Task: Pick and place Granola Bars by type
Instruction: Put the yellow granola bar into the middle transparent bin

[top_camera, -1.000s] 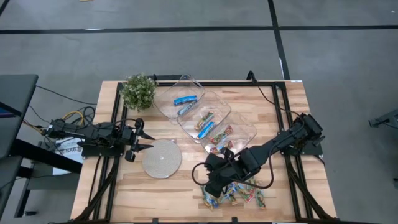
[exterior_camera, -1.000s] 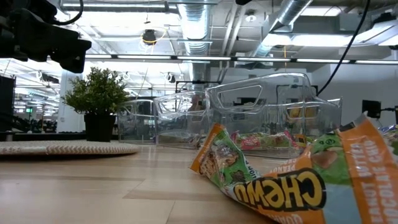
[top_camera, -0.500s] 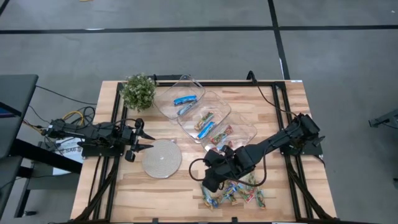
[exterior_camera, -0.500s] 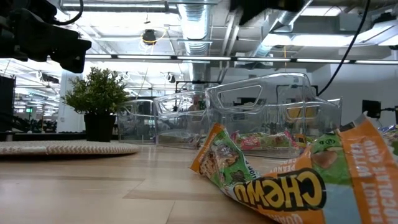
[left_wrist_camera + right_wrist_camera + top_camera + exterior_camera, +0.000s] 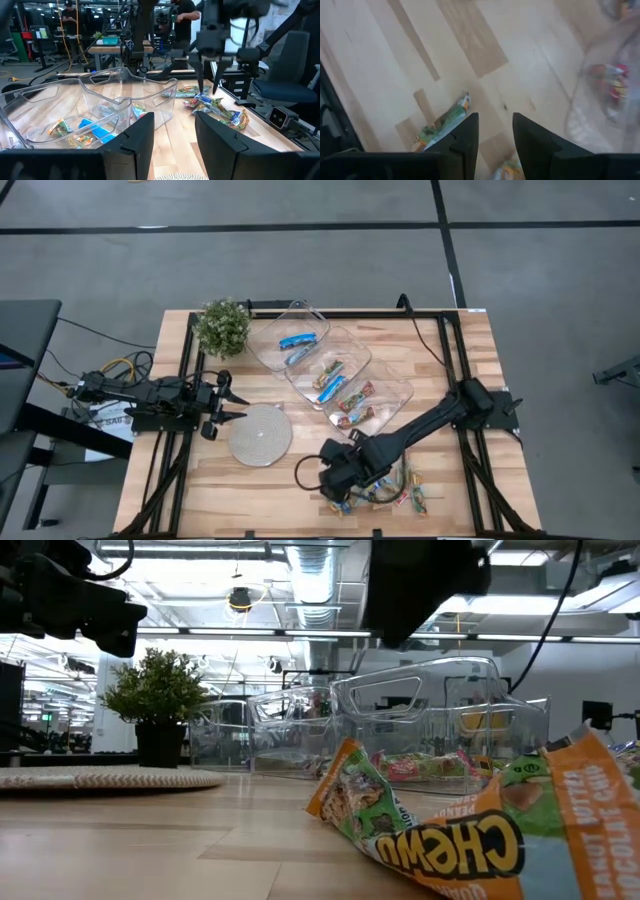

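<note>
Right arm is lowering almost straight down compared with a second ago: the right tool (image 5: pixel 335 488) is now hanging over the pile's left end, where earlier it sat higher up. Left arm is not moving at all.

Right tool: fingers (image 5: pixel 465 137) are standing apart with a narrow gap, nothing between them. Seen from the right wrist, one green-and-orange bar (image 5: pixel 442 122) is lying on the bare counter (image 5: pixel 395 65) just ahead of the fingertips, not touching them.

Granola Bars (image 5: pixel 385 492): the multicoloured foil ones are lying in a loose heap at the near edge of the counter, partly under the right arm. More multicoloured bars (image 5: pixel 355 402) are sitting in the nearest of the three clear trays (image 5: pixel 395 385); blue-and-white bars (image 5: pixel 298 340) are lying in the far tray, and a mix is showing in the middle tray.

Left tool (image 5: pixel 222 408) is waiting at the left side of the counter, beside the round grey disc (image 5: pixel 260 434), fingers (image 5: pixel 137 137) part-way apart and empty. Potted plant (image 5: pixel 222 326) is standing at the far-left corner.
</note>
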`<control>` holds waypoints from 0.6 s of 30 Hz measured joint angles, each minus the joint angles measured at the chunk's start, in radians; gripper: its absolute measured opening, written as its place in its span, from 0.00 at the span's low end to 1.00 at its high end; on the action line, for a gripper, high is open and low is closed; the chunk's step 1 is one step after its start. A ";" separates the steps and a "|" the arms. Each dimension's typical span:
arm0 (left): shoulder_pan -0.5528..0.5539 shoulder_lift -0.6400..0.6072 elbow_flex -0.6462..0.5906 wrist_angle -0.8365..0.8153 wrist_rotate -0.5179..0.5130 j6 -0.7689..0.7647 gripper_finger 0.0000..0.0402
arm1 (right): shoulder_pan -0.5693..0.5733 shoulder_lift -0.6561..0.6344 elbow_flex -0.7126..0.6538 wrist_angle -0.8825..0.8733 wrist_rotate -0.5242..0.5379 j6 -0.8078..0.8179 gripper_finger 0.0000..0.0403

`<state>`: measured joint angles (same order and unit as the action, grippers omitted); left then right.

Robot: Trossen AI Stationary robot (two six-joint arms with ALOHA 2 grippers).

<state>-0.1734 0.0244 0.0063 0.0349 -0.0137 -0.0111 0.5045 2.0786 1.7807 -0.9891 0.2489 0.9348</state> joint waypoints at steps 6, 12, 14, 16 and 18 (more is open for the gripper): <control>0.000 0.000 0.000 0.000 0.000 0.000 0.34 | 0.007 0.052 0.018 0.016 0.011 0.000 0.28; 0.000 0.000 0.000 0.000 0.000 0.000 0.34 | 0.019 0.075 0.018 0.046 0.012 0.000 0.28; 0.000 0.000 0.000 0.000 0.000 0.000 0.34 | 0.019 0.088 0.019 0.061 0.011 0.000 0.28; 0.000 0.000 0.000 0.000 0.000 0.000 0.34 | 0.020 0.095 0.015 0.047 0.003 0.000 0.28; 0.000 0.000 0.000 0.000 0.000 0.000 0.34 | 0.021 0.103 0.021 0.070 -0.008 0.007 0.28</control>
<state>-0.1734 0.0246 0.0063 0.0349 -0.0139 -0.0112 0.5255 2.1815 1.8018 -0.9190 0.2407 0.9414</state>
